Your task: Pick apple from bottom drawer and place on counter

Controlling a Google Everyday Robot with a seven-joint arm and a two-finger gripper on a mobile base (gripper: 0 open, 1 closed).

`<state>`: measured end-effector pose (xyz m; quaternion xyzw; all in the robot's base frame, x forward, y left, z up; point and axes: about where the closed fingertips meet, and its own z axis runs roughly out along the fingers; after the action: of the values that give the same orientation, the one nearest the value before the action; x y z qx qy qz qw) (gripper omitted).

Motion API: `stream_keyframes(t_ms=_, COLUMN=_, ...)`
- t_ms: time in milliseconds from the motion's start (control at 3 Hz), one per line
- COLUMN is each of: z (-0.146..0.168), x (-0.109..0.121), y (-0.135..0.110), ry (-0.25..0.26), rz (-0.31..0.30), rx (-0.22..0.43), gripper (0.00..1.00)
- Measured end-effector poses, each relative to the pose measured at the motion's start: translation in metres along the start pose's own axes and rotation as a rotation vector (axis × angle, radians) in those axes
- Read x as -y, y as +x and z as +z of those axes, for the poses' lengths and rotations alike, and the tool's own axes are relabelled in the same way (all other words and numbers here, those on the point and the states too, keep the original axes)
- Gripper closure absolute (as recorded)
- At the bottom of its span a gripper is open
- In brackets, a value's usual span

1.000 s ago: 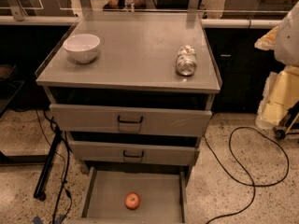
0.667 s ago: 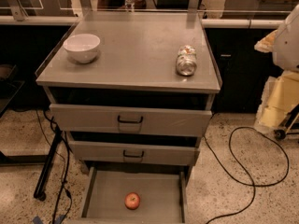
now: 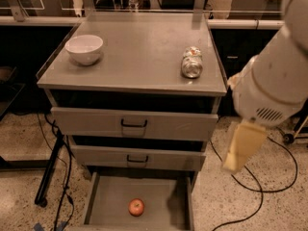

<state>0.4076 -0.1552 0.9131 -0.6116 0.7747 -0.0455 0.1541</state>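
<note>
The apple (image 3: 136,207), small and red, lies on the floor of the open bottom drawer (image 3: 110,196), near its middle front. The counter (image 3: 139,52) is the flat grey top of the cabinet. My white arm comes in from the upper right. My gripper (image 3: 243,148), a pale yellowish part hanging from the arm, is to the right of the cabinet at the height of the middle drawers. It is well above and to the right of the apple and holds nothing that I can see.
A white bowl (image 3: 84,48) stands at the counter's left side. A crushed silver can (image 3: 192,61) lies at its right side. The two upper drawers (image 3: 133,124) with black handles stand slightly out. Black cables (image 3: 269,196) run on the speckled floor to the right.
My arm has moved left and down into view, closer to the cabinet's right side. The apple, bowl and can have not moved.
</note>
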Motion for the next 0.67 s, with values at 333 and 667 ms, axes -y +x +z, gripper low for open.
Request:
stream_keyframes(t_ms=333, z=0.0157, x=-0.0114, y=0.0033, ry=-0.03, rz=-0.007, rx=-0.018, gripper=0.0)
stream_keyframes(t_ms=667, z=0.0158, x=-0.0114, y=0.0033, ry=-0.03, rz=-0.007, rx=-0.018, gripper=0.0)
